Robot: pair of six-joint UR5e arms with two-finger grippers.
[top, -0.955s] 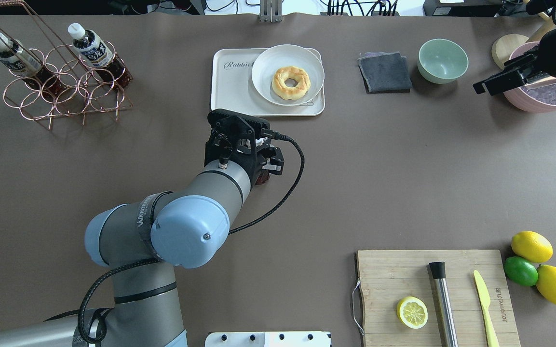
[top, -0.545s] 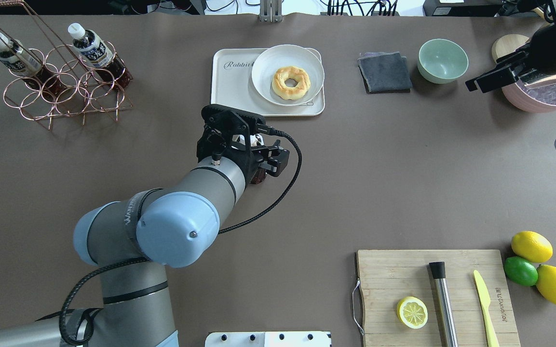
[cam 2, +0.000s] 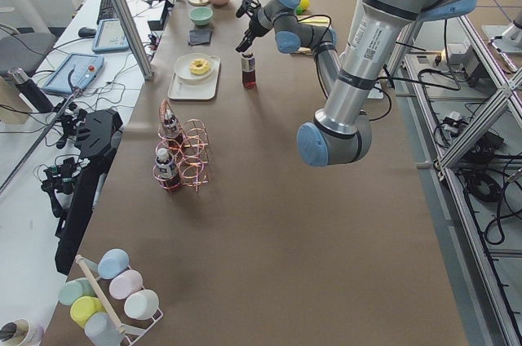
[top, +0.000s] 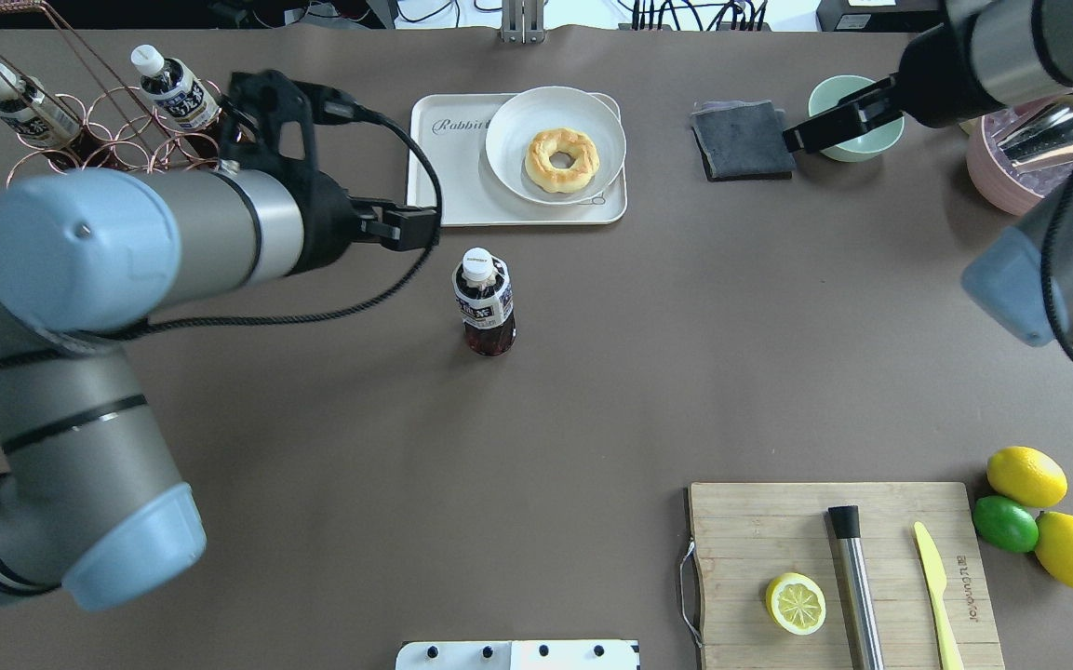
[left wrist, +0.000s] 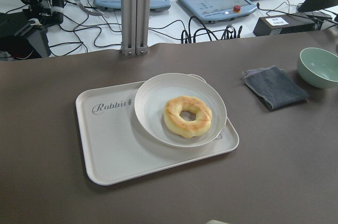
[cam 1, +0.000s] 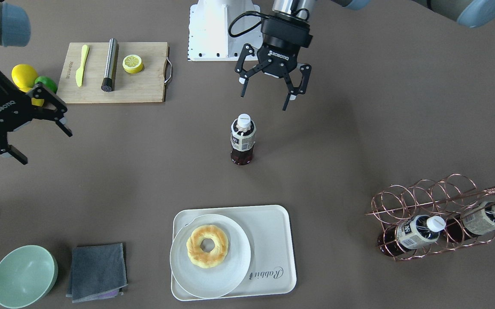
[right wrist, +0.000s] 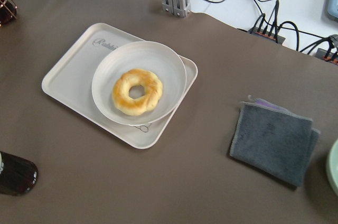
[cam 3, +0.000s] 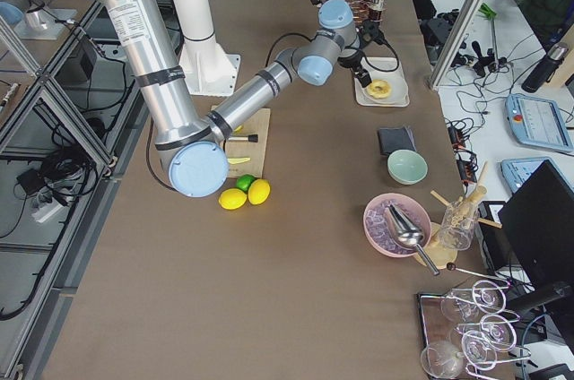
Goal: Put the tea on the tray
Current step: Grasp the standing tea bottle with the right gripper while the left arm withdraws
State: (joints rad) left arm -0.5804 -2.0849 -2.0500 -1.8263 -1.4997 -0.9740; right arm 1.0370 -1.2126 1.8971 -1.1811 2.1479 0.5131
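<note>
Left gripper (cam 1: 265,101): fingers spread, empty, raised off the tabletop (cam 1: 359,128). Tea (cam 1: 242,139) stands upright and unheld just below and ahead of it, short of the tray (cam 1: 273,227) farther ahead. The plate (cam 1: 230,262) crowds the tray; judged only the bare strip can seat the bottle. Right gripper (cam 1: 44,146): spread, empty, well aside.
</note>
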